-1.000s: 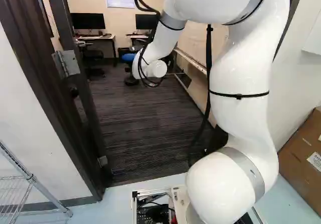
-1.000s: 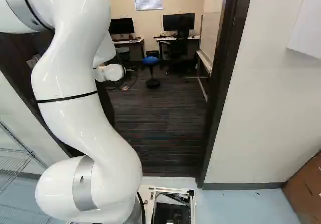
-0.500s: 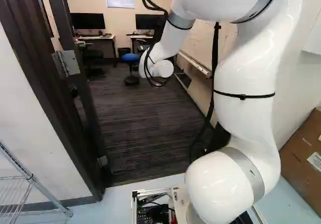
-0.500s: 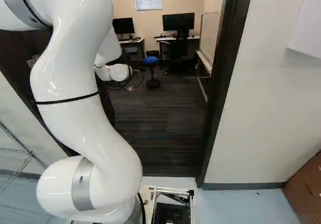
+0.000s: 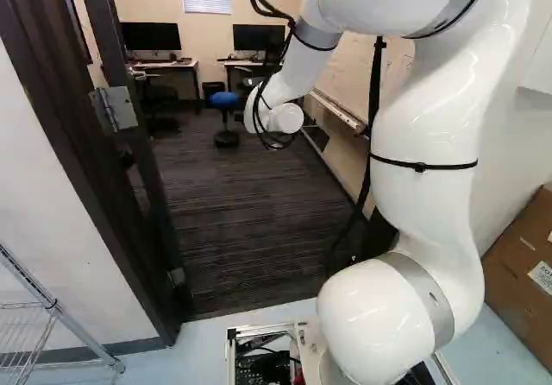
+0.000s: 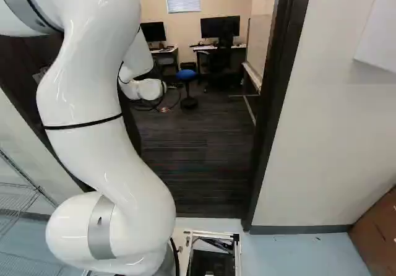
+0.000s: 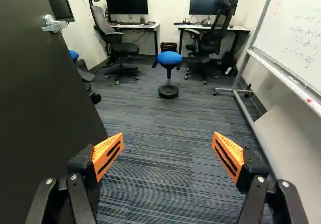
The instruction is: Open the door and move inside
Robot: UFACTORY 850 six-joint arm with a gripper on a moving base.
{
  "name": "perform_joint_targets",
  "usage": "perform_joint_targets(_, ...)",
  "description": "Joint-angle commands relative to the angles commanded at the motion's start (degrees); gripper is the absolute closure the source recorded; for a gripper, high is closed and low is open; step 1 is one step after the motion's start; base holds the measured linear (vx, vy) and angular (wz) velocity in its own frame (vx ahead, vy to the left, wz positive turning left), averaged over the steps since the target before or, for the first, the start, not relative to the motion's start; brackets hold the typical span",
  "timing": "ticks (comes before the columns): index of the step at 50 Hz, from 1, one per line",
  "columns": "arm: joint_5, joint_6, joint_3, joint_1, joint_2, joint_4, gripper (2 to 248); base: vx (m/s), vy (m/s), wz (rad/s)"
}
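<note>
The dark door (image 7: 45, 98) stands open into the room, beside the gripper in the wrist view. Its silver lever handle (image 7: 53, 24) is farther ahead, apart from the fingers. Wide open, the gripper (image 7: 168, 156) has only carpet showing between its orange pads. A metal hinge (image 5: 115, 110) shows on the dark door frame (image 5: 78, 135) in the left base view. In the right base view the frame's other post (image 6: 275, 103) borders the doorway. Both base views show the arm's white wrist (image 5: 280, 119) in the opening; the gripper itself is hidden there.
Inside are a blue stool (image 7: 169, 58), desks with monitors (image 7: 126, 3), office chairs (image 7: 120, 45) and a wheeled whiteboard (image 7: 296, 28) along one side. Carpet (image 6: 198, 158) covers the room's floor. Near the base are a wire rack (image 5: 52, 316) and a cardboard box (image 5: 522, 268).
The arm's wrist and upper links have shifted to the right in the left base view; the wrist has also moved slightly right in the right base view. The base and door frame have stayed put.
</note>
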Motion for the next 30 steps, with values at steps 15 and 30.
perform_joint_targets(15, 0.42, 0.0, 1.74, -0.46, 1.29, -0.01, 3, 0.0, 0.0, 0.0)
perform_joint_targets(30, 1.21, 0.0, 4.97, -1.31, 3.68, -0.02, 3, 0.0, 0.0, 0.0)
